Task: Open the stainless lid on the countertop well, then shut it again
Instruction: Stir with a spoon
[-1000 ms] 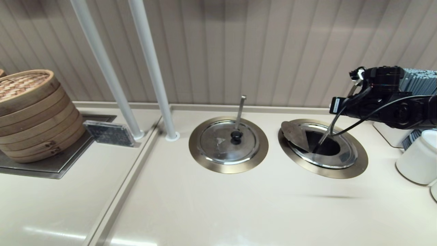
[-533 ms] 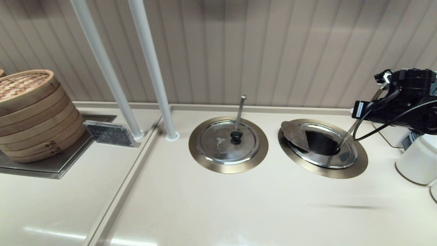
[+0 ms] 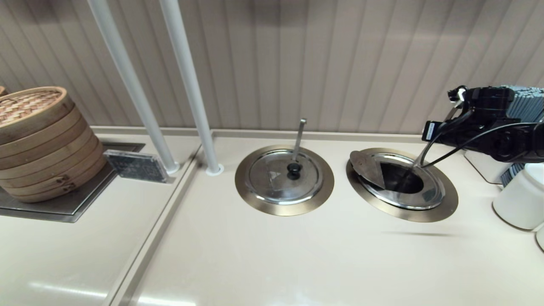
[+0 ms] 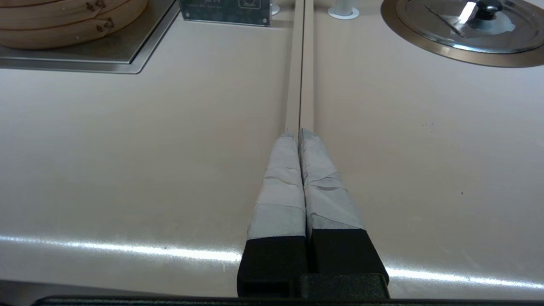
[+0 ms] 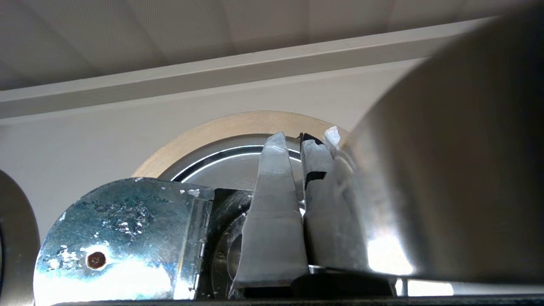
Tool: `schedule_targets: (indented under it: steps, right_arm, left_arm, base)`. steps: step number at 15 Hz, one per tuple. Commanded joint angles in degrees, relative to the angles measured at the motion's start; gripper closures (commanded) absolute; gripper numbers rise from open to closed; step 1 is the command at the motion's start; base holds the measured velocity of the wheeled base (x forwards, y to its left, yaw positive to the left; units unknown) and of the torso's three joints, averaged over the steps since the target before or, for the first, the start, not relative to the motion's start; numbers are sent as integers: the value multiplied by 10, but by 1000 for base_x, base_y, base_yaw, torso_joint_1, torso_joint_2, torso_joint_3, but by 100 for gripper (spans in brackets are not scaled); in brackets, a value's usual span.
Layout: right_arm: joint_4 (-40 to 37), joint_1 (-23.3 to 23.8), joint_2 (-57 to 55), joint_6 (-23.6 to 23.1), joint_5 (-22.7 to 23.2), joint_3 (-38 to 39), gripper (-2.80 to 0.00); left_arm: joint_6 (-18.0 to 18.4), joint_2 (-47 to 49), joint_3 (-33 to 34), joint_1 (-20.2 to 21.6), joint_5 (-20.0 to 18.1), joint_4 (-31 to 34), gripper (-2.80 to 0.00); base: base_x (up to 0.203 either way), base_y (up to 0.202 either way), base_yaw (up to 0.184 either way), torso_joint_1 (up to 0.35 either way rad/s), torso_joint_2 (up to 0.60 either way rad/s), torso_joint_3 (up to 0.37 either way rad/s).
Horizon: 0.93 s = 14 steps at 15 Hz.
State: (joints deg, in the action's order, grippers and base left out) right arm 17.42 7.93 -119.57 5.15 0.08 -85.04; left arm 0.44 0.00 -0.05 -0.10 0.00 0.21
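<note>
The countertop well (image 3: 446,208) at the right has a brass ring rim. Its stainless lid (image 3: 366,166) is folded open at the hinge: the left half stands tilted up and the right half lies flat. The dark pot opening (image 3: 401,178) shows between them. The broad slanted ladle handle (image 3: 431,142) rises out of the opening toward my right arm (image 3: 480,114). In the right wrist view my right gripper (image 5: 293,142) is shut with nothing between its fingers. The ladle handle (image 5: 446,148) lies against its outer side, and the raised flap's underside (image 5: 123,229) is beside it.
A second closed lid (image 3: 284,176) with a black knob and a thin upright ladle handle sits left of the well. White containers (image 3: 518,199) stand at the right edge. Bamboo steamers (image 3: 38,140) are far left. My left gripper (image 4: 299,132) rests shut over the counter seam.
My right arm swung right, then came partway back left. The ladle handle followed it both ways. The lid's raised flap has not moved.
</note>
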Motion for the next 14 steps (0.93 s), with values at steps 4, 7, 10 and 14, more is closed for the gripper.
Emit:
schedule_targets:
  steps: [4, 7, 10, 14]
  right_arm:
    - [3, -10, -47, 6, -11, -17, 0]
    - [3, 0, -68, 6, -11, -26, 0]
    - [1, 9, -95, 6, -11, -60, 0]
    - [4, 14, -107, 5, -11, -66, 0]
  left_arm:
    - [0, 0, 0, 0, 0, 0, 0]
    - [0, 0, 0, 0, 0, 0, 0]
    - [0, 0, 0, 0, 0, 0, 0]
    - [0, 0, 0, 0, 0, 0, 0]
  base:
    - [0, 0, 0, 0, 0, 0]
    - [0, 0, 0, 0, 0, 0]
    - [0, 0, 0, 0, 0, 0]
    - [0, 0, 0, 0, 0, 0]
